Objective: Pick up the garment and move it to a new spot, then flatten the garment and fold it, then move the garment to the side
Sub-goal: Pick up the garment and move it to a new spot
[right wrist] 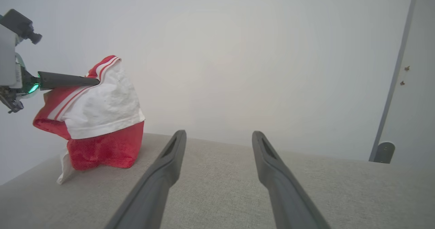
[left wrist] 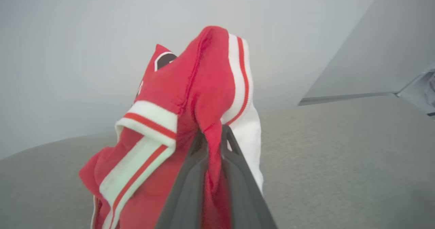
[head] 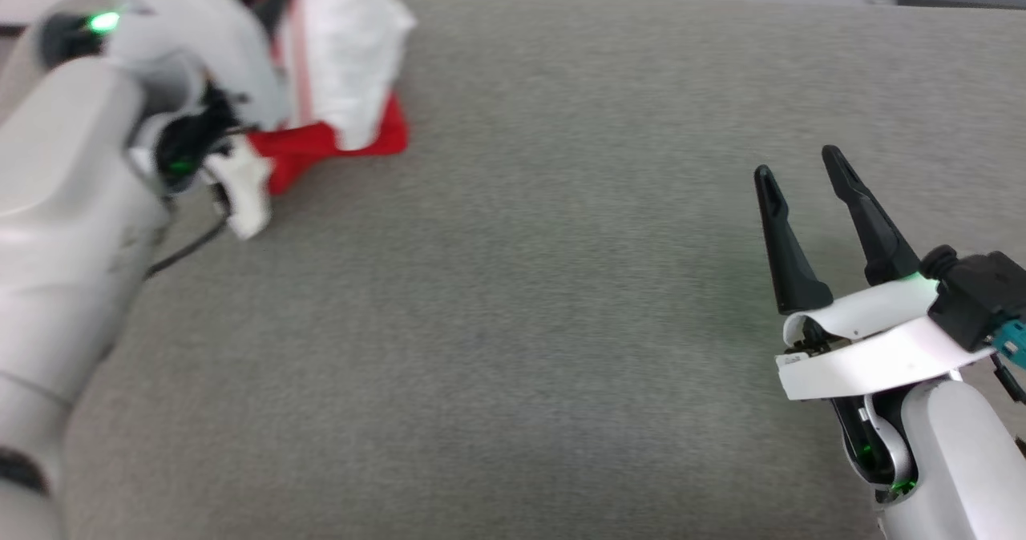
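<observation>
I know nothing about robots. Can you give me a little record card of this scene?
garment: red and white, bunched, top lifted, bottom just above grey surface
left end effector: shut on garment
right end effector: open, empty, apart from garment
stage: pick-up; not yet flattened or folded

Garment (left wrist: 204, 96): red body, white sleeve panels; white trim bands each carrying a thin red stripe; small black mark (left wrist: 164, 59), white-edged, upper centre of the left wrist view.
Left gripper (left wrist: 214, 137): dark grey fingers.
Right gripper (head: 796, 163): black fingers, white housing, teal connector (head: 1011, 340) at right edge.
Left forearm (head: 56, 227): pale grey-white, green light (head: 104, 21).
Surface (head: 513, 324): grey, finely flecked weave.
Wall (right wrist: 238, 52): plain off-white.
</observation>
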